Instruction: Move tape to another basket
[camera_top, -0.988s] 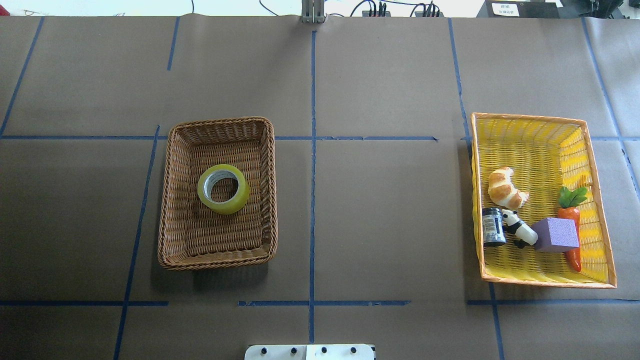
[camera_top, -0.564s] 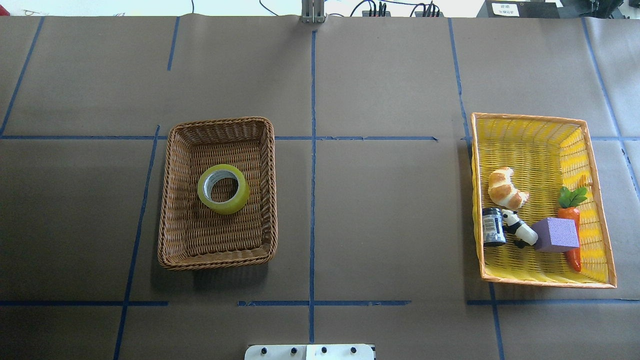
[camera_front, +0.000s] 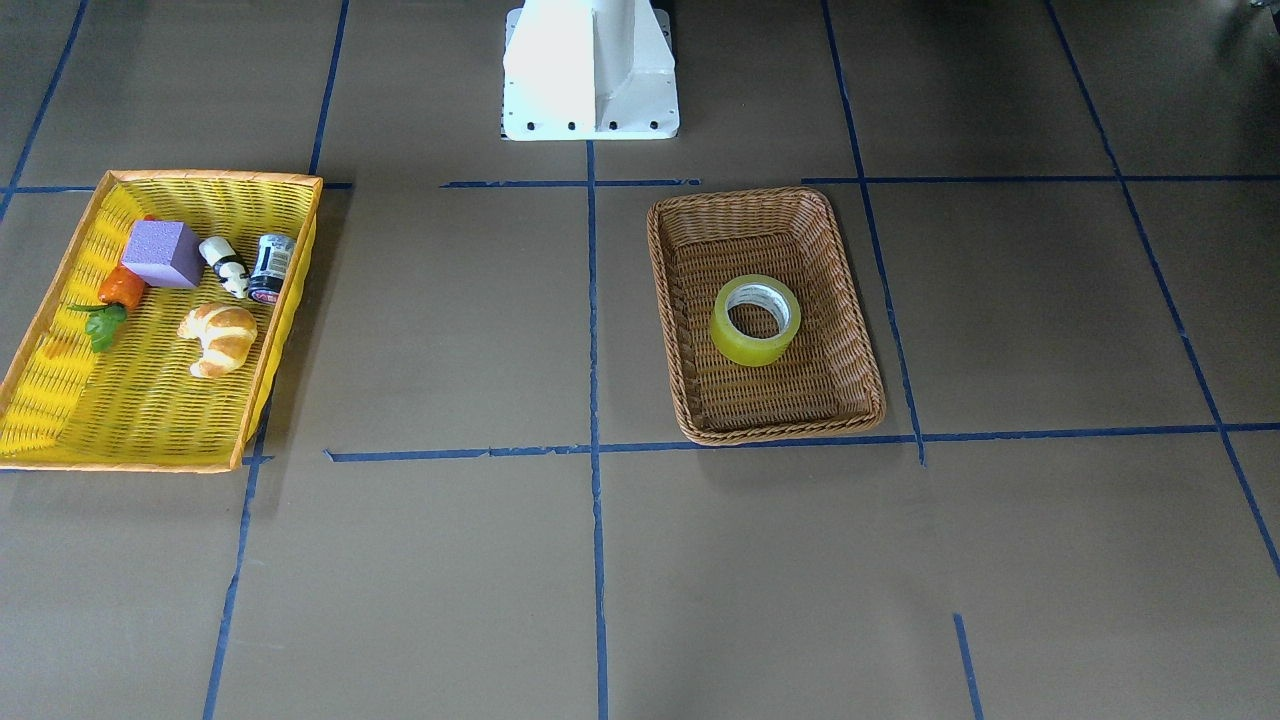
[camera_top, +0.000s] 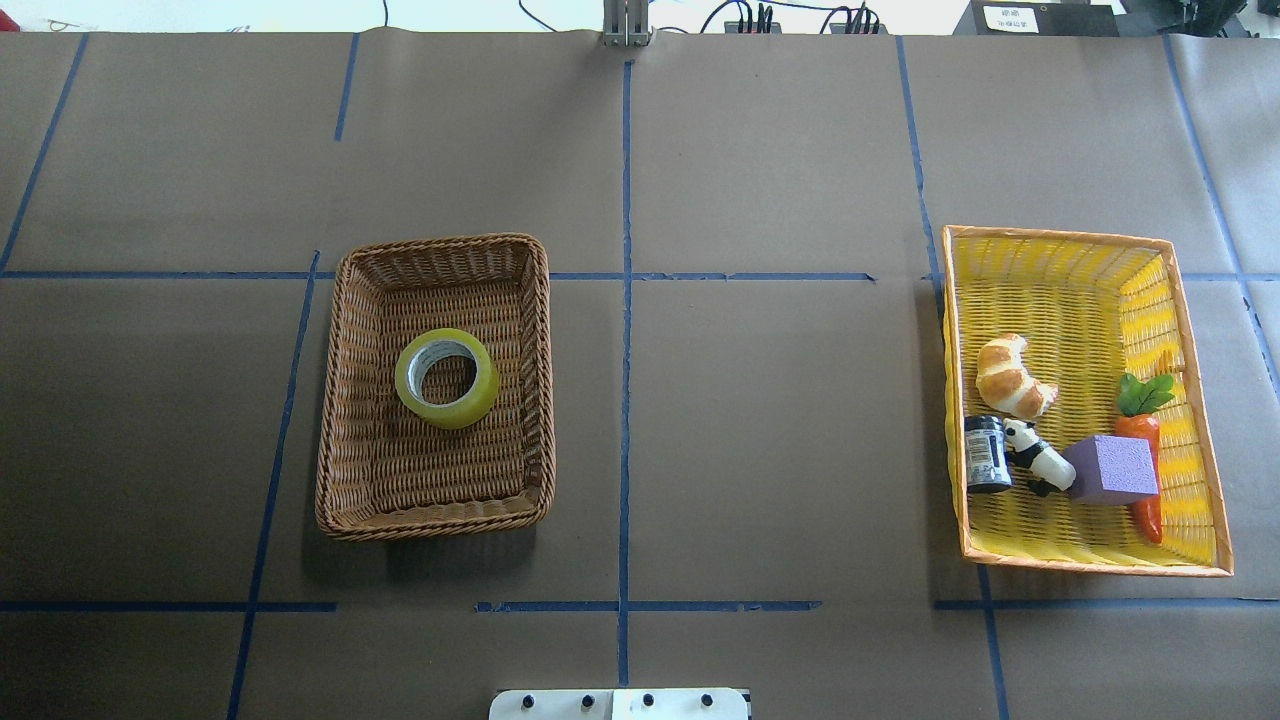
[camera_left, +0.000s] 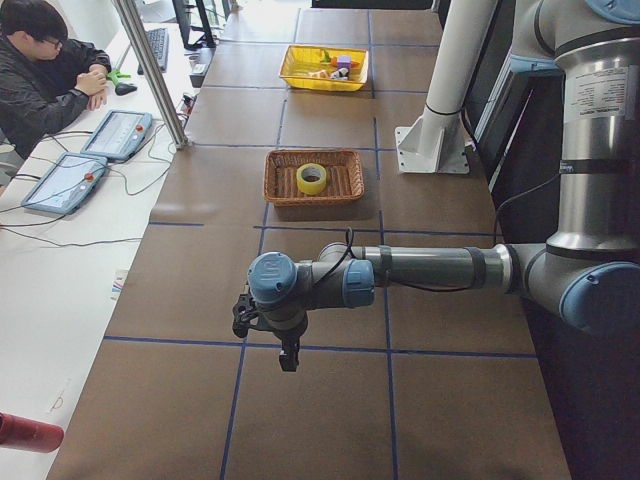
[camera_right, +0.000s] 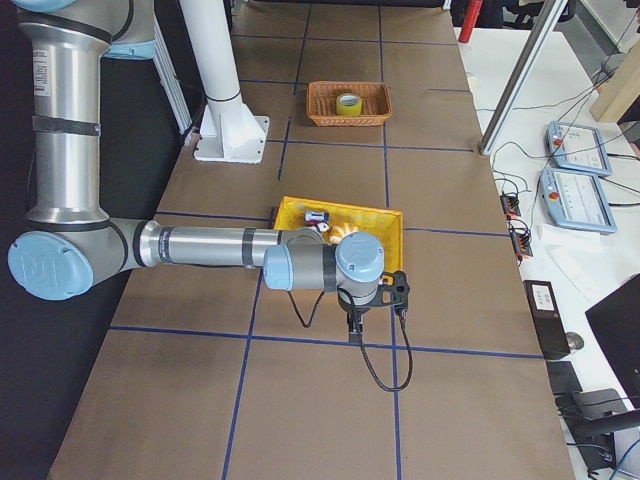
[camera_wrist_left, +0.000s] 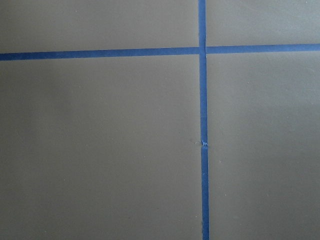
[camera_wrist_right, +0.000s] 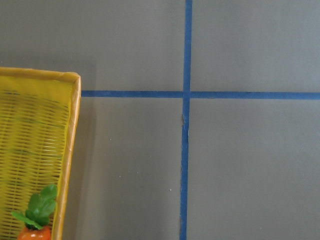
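Observation:
The yellow tape roll (camera_top: 466, 408) lies flat in the middle of the brown wicker basket (camera_top: 440, 243) on the table's left half. It also shows in the front view (camera_front: 745, 346), inside the same basket (camera_front: 760, 195). No arm or gripper shows in the overhead or front views. In the left side view the left gripper (camera_left: 287, 355) hangs over bare table well short of the basket (camera_left: 313, 153). In the right side view the right gripper (camera_right: 355, 325) hangs just short of the yellow basket (camera_right: 340, 208). I cannot tell whether either gripper is open or shut.
The yellow orange-rimmed basket (camera_top: 1060, 235) at the right holds a croissant (camera_top: 1012, 375), a dark can (camera_top: 987, 453), a panda figure (camera_top: 1040, 458), a purple block (camera_top: 1112, 468) and a carrot (camera_top: 1142, 430). Its corner shows in the right wrist view (camera_wrist_right: 70, 150). An operator (camera_left: 45, 75) sits at a side table.

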